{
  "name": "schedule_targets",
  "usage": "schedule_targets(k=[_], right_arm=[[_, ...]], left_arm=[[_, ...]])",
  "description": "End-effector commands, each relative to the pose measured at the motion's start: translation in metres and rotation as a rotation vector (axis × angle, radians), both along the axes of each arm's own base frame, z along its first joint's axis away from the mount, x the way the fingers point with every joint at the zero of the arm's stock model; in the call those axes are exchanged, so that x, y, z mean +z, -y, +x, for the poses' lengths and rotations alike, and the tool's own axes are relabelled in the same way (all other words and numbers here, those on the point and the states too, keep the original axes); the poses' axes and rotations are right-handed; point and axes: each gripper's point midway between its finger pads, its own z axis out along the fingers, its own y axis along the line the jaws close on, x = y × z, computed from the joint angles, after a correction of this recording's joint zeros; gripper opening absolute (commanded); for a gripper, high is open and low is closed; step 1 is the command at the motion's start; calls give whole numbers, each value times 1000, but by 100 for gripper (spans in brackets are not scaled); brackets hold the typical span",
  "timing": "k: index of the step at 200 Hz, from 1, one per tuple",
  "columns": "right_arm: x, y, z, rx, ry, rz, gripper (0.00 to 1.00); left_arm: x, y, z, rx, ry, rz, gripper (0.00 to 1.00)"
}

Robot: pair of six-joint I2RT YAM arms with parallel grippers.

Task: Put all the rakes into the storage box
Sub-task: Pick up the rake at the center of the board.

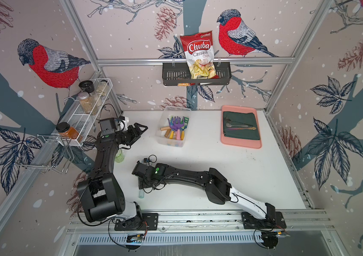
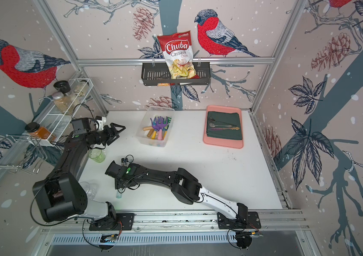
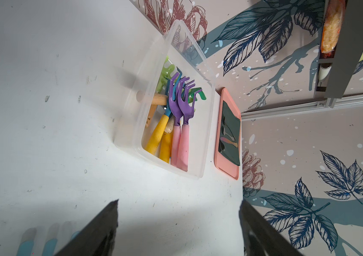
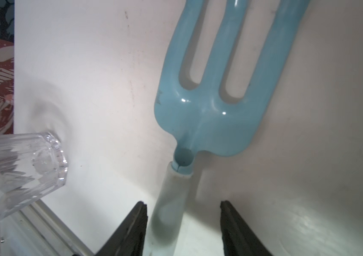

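Right gripper (image 4: pixel 183 202) — jaws parted, straddling pale handle of blue rake (image 4: pixel 211 115) — rake flat on table (image 1: pixel 198 172), lower centre-left in both top views, well apart from storage box (image 1: pixel 171 145), upper centre.

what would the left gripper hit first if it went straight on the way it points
Probably the storage box, its near wall straight ahead of the left gripper; height is unclear, so it might clear the rim.

**White tabletop (image 1: pixel 209 172): five things on it**

Far side: storage box (image 1: pixel 158 133) w/ toy tools inside; pink tray (image 1: pixel 240 144) to its right, apart. Near front edge: light-blue rake (image 4: pixel 211 115) lying flat, clear glass (image 4: pixel 20 164) beside it. Green cup (image 2: pixel 97 155) by left edge.
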Motion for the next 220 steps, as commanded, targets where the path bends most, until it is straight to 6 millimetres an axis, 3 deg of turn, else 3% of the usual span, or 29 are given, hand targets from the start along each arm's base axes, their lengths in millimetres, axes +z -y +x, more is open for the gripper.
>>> schedule_targets(k=[1, 34, 87, 131, 155, 183, 220], right_arm=[[-32, 53, 3, -6, 36, -250, 57], [-31, 64, 6, -2, 65, -297, 54], [-28, 82, 11, 27, 88, -365, 39], [-42, 88, 6, 64, 25, -368, 29], [-47, 100, 13, 29, -16, -376, 20], [-25, 105, 21, -9, -38, -248, 14], [35, 119, 43, -81, -36, -26, 13]], left_arm=[[2, -1, 2, -12, 33, 7, 85], [-4, 0, 1, -14, 25, -3, 85], [-6, 0, 1, -13, 22, -2, 85], [-10, 1, -4, -12, 16, -5, 85], [-9, 2, -5, -8, 19, -11, 84], [-8, 6, -6, -19, 23, -43, 82], [-12, 33, -13, -86, 10, -63, 80]])
